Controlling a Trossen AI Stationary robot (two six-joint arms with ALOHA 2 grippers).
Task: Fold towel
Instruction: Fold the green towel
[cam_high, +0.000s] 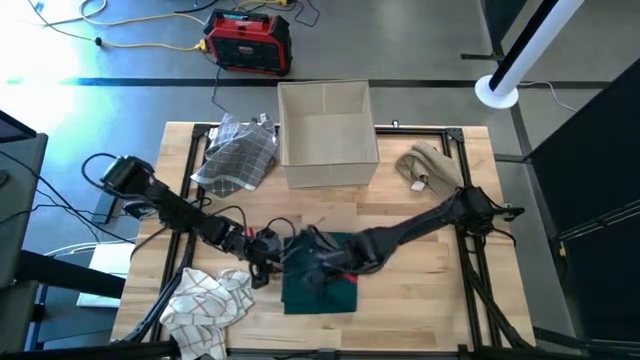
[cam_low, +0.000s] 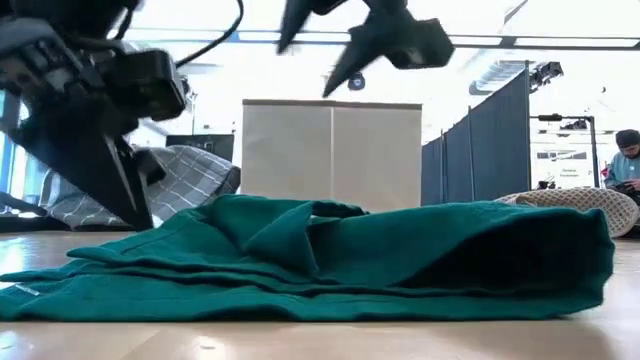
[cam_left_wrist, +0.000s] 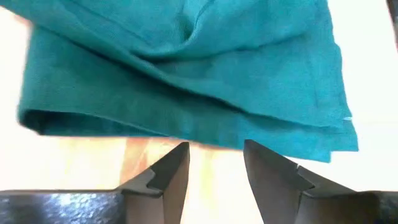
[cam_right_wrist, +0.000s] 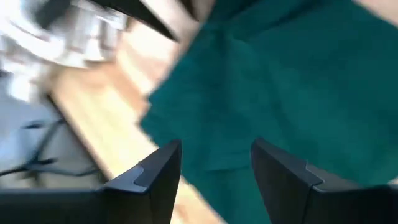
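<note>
A dark green towel (cam_high: 322, 282) lies folded in several layers on the wooden table near its front edge, with loose folds on top (cam_low: 300, 235). My left gripper (cam_high: 266, 258) stands open at the towel's left edge; in the left wrist view its fingertips (cam_left_wrist: 215, 163) sit just short of the layered edge (cam_left_wrist: 186, 127) and touch nothing. My right gripper (cam_high: 312, 262) hovers open above the towel's left part. In the low view it is well clear of the cloth (cam_low: 335, 45), and nothing is between its fingers (cam_right_wrist: 214, 158).
An open cardboard box (cam_high: 326, 135) stands at the table's far middle. A grey checked cloth (cam_high: 238, 155) lies to its left, a beige cloth (cam_high: 430, 165) to its right. A white checked cloth (cam_high: 205, 300) is bunched at the near left corner. Bare wood lies right of the towel.
</note>
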